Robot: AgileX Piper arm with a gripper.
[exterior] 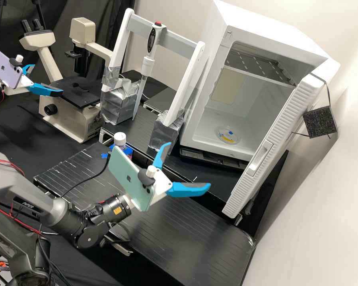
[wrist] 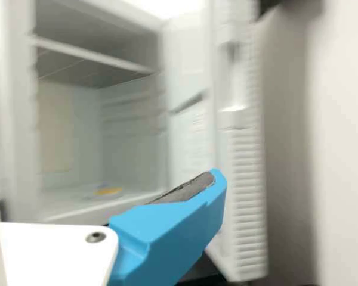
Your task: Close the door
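In the high view my gripper [exterior: 189, 165] is open over the black bench, left of the white cabinet's door [exterior: 280, 129], with a gap between them and nothing in its fingers. The door stands wide open at the right side of the cabinet [exterior: 222, 147], showing its ribbed edge and recessed handle [exterior: 261, 157]. A clear round dish [exterior: 228, 135] with yellow and blue marks lies on the cabinet floor. In the wrist view one blue finger of the gripper [wrist: 101, 186] appears before the open door [wrist: 246, 173] and cabinet [wrist: 21, 119].
A white-capped bottle [exterior: 120, 139] stands behind my gripper. Left of the cabinet are a white rack [exterior: 193, 75] on foil-wrapped blocks and a microscope [exterior: 65, 119]. A black foam block [exterior: 320, 122] hangs beside the door, near the wall. Another arm's gripper is at the upper left.
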